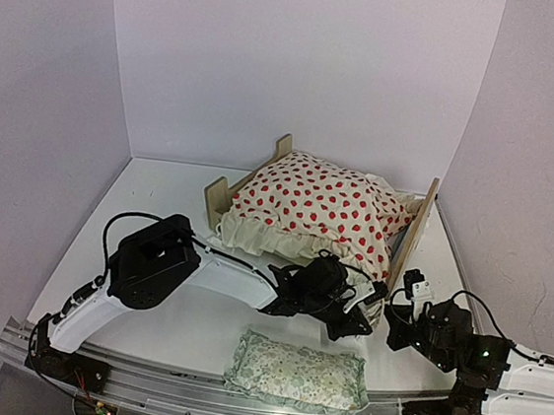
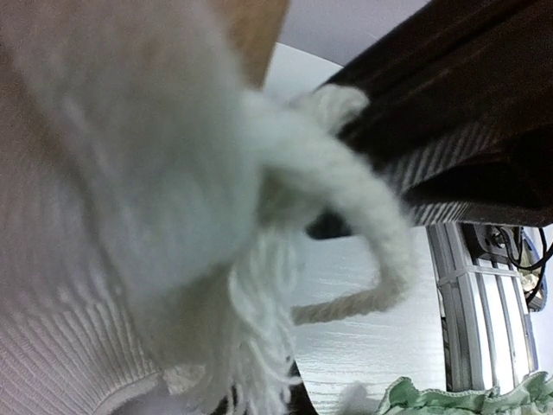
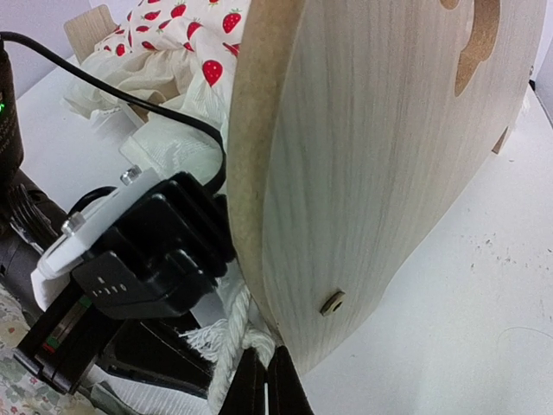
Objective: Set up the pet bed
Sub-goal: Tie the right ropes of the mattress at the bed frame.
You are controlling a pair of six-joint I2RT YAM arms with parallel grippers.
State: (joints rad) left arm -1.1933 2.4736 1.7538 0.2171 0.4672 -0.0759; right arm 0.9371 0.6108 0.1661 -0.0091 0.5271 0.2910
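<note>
Though crosswise, pet bed [image 1: 414, 232] headboard-right.

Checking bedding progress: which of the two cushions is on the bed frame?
The cream red-dotted cushion, lying in the pet bed. The green floral pillow lies apart on the table, at its near edge.

Overhead overview; wrist close-ups at pet bed [image 3: 363, 173]

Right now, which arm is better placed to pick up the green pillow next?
Left, I'd judge. The left tool is shut just beyond the far right corner of the green pillow. The right tool is shut low beside the headboard, by a white cord. Either must open first.
</note>
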